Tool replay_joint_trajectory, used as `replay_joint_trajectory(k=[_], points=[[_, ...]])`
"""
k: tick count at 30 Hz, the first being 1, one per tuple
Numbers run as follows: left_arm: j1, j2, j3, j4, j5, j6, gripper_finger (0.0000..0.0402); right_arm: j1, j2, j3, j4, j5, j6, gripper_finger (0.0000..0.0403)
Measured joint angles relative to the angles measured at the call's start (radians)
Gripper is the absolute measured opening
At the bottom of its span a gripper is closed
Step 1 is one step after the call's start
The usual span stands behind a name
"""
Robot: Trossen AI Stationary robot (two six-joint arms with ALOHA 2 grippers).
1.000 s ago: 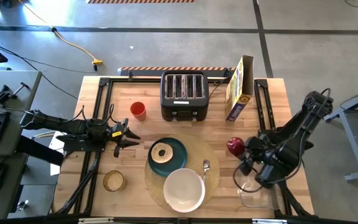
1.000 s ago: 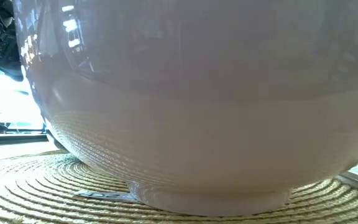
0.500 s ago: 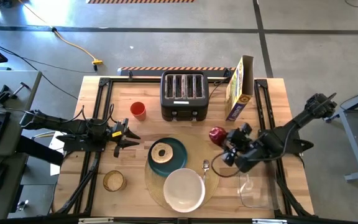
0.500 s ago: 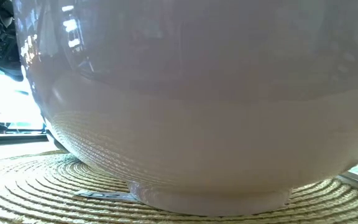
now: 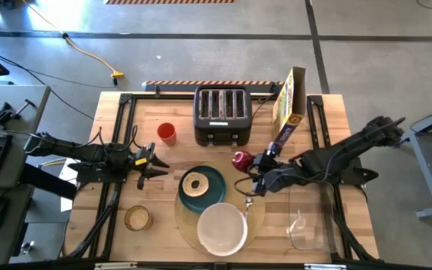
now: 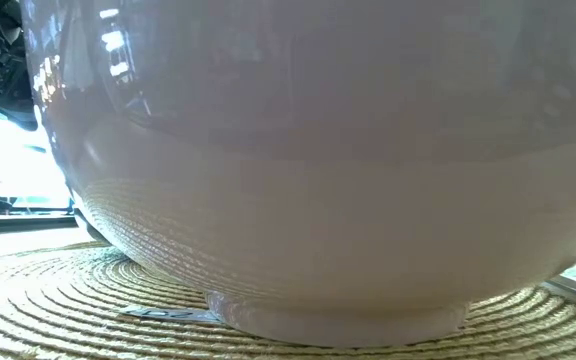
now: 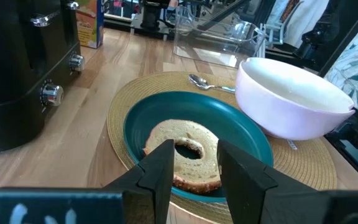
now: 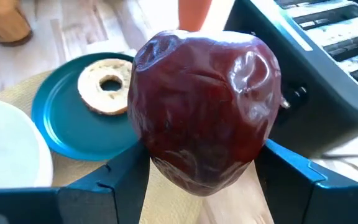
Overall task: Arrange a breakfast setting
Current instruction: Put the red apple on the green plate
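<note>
Glossy white bowl point(image 6: 318, 150) on a rough woven placemat point(image 6: 58, 310); wrinkled, shiny red food item point(image 8: 204, 112).

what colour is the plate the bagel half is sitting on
Dark teal plate; it shows best in the left wrist view, under the bagel half.

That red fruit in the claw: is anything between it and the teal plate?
Nothing visible stands in the way. The right claw holds the red fruit above the wood beside the mat, in front of the toaster. The plate lies just beyond, carrying only a bagel.
</note>
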State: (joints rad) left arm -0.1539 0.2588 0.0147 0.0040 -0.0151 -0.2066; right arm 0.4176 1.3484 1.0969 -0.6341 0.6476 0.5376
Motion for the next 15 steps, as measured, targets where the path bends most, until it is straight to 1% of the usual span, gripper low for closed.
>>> replay_joint_trajectory(k=[10,15], points=[[0.0,0.0,0.0,0.0,0.0,0.0,0.0113,-0.071,0.066,0.0,0.176,-0.136,-0.175,0.0236],[0.0,0.0,0.0,0.0,0.0,0.0,0.0113,-0.106,0.097,0.0,0.235,-0.213,-0.258,0.0236]])
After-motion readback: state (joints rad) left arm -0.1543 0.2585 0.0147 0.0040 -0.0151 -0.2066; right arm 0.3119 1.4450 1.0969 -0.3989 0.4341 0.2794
